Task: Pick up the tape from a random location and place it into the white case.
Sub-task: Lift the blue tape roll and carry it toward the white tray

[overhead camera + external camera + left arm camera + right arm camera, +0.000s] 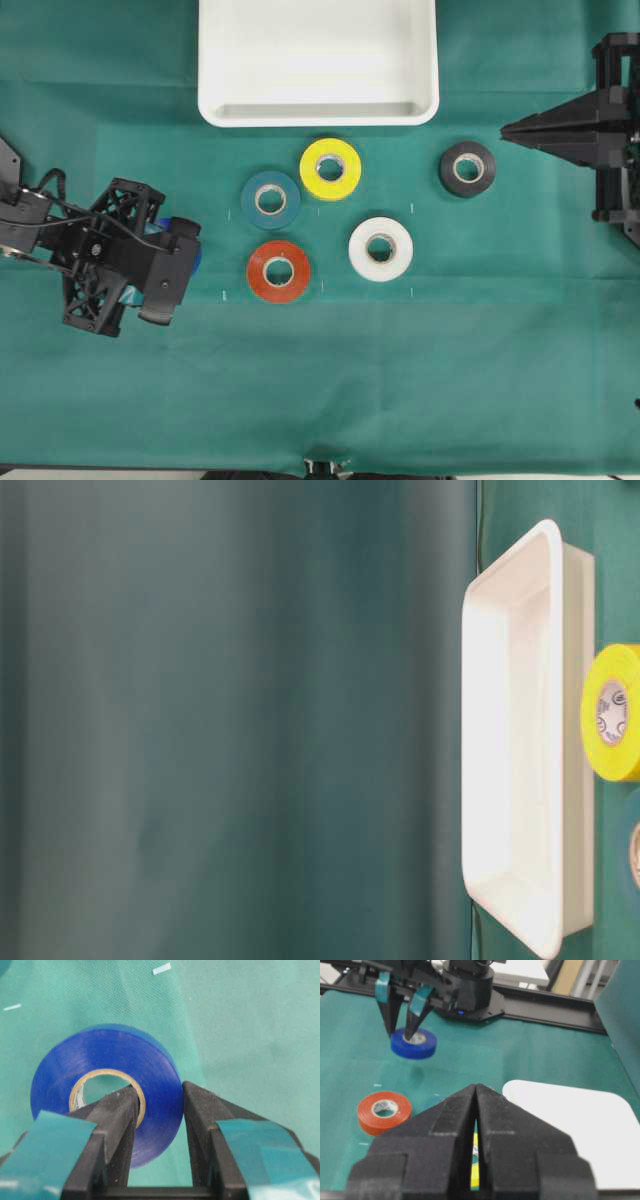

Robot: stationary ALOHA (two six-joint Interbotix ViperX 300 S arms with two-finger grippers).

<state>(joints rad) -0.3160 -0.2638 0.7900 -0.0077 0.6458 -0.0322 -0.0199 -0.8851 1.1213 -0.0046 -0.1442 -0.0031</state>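
Note:
The royal-blue tape [100, 1055] sits in my left gripper [160, 1089], one finger inside its pale core and the other against its outer wall. In the right wrist view the tape [413, 1044] hangs a little above the green cloth, with a shadow under it, in the left gripper [400, 1035]. From overhead the left gripper [172, 262] hides most of the tape [195, 255], at the left side. The white case [318, 112] lies empty at the top centre. It also shows in the table-level view [520, 730] and the right wrist view [570, 1125]. My right gripper [505, 130] is shut and empty at the far right.
Between the two grippers lie a teal-blue roll [270, 200], a yellow roll [330, 168], a red roll [278, 271] and a white roll [380, 248]. A black roll [467, 168] lies near the right gripper.

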